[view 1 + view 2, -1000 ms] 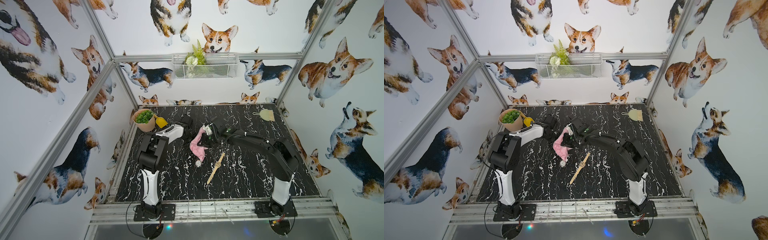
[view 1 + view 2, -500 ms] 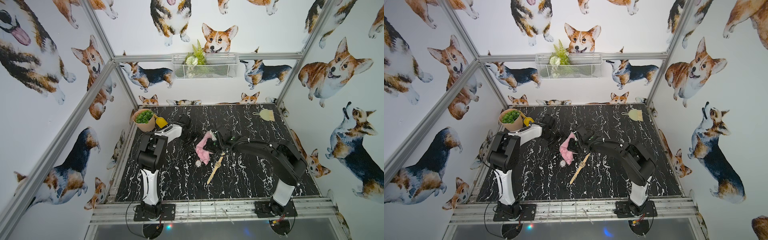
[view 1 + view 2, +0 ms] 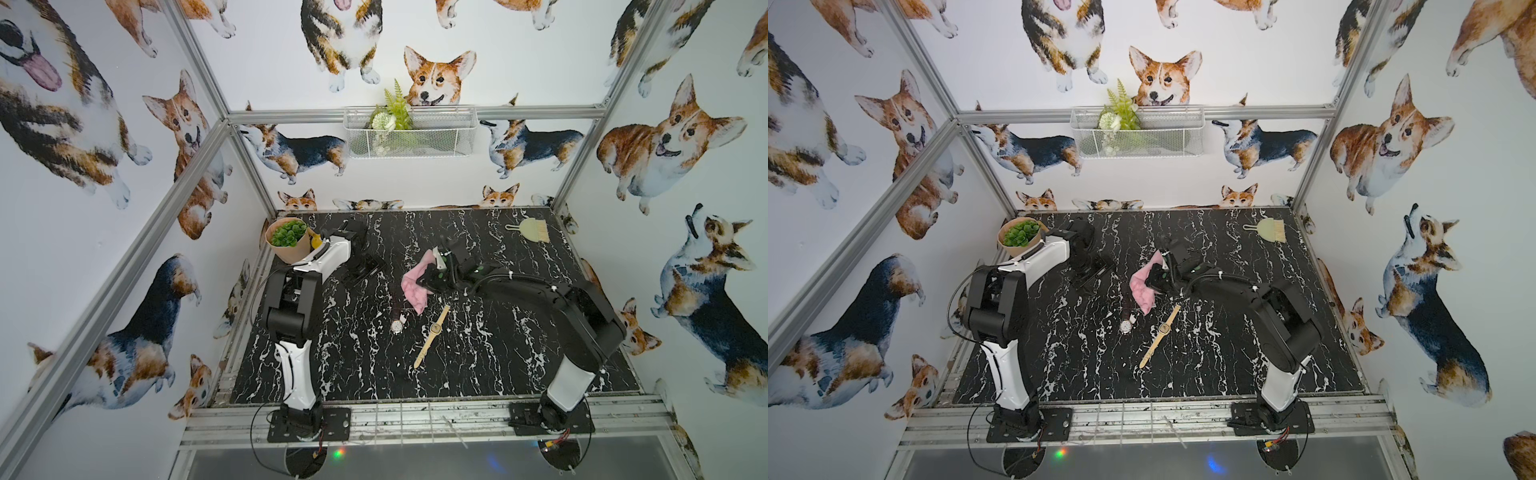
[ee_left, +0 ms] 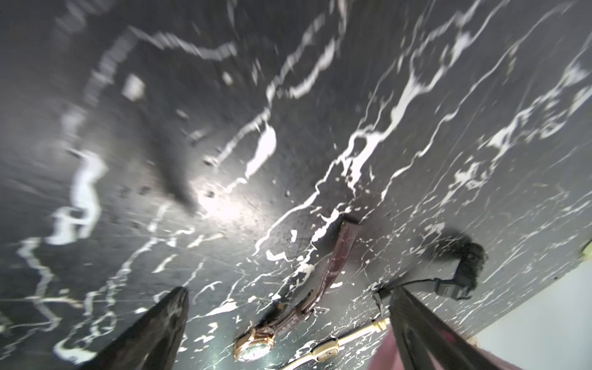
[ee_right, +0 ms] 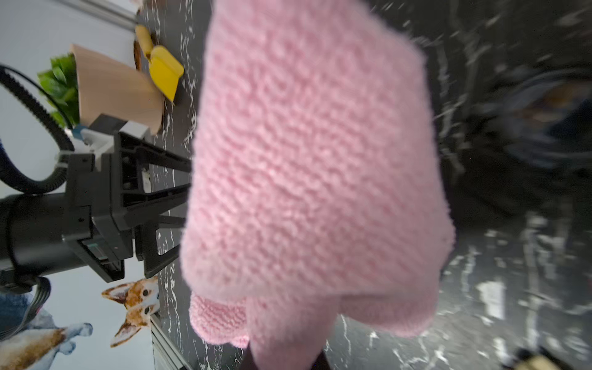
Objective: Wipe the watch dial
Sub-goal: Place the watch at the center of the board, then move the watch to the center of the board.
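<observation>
Across the table little has been rearranged in the last second, yet two changes are to be noted. The right claw, clamped shut on the pink cloth, has been carried toward the right of the frame in both top views. The cloth's hanging corner has thereby been drawn off the dark-strapped watch, just above which it hung earlier. The left claw has been spread to its widest and nothing is held in it. From this it may be judged that no dial is being rubbed at present and that contact has yet to be made.

The dark-strapped watch is seen lying flat near the table's middle, below and slightly left of the cloth's corner in the frame, near it but apart. It is placed to the lower right of the left claw; in the left wrist view it is shown between the two spread fingers, untouched. The tan-strapped watch is laid just to its right, below the right claw. Which dial is intended cannot be told
</observation>
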Tool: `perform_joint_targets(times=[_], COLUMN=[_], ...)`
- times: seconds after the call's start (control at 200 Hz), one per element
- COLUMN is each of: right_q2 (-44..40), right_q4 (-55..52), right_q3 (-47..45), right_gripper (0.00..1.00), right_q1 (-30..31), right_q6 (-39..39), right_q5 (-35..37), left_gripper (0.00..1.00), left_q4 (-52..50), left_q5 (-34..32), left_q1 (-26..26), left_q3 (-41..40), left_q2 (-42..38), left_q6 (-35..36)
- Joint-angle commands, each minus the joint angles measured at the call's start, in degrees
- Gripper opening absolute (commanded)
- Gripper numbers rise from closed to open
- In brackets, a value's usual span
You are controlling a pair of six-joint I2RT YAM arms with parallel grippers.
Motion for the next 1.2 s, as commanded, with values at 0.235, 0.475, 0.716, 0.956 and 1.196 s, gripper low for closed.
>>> perform_joint_targets(times=[0.235, 0.475, 0.716, 0.956, 1.196], right_q2=[-21.5, -30.8, -35.3, -35.9, -34.9], right_q4=[-17.6, -23.9, -25.7, -27.4, -27.0], right_q3=[-7.1, -15.4, -19.5, -20.4, -20.5], right_gripper=[0.01, 0.02, 0.02, 0.02, 0.02], right_q1=[-11.9, -14.2, -14.2, -14.2, -14.2], right_q6=[-7.3, -9.6, -9.6, -10.7, -10.8], right_q5=[-0.3, -1.2, -1.9, -3.0, -3.8], left_gripper=[0.92, 0.8, 0.6, 0.47, 0.45], left_q4=[-11.9, -14.1, -7.8, -3.4, 0.8], left_q5=[-4.3, -6.5, -5.5, -6.4, -6.1], left_q1=[-7.5, -22.1, -34.7, -42.1, -42.3], left_q3=[13.6, 10.6, 1.3, -3.0, -9.7], left_q2=[-2.8, -6.0, -6.8, -4.0, -2.6], left_q6=[12.7, 15.2, 13.3, 16.3, 16.7])
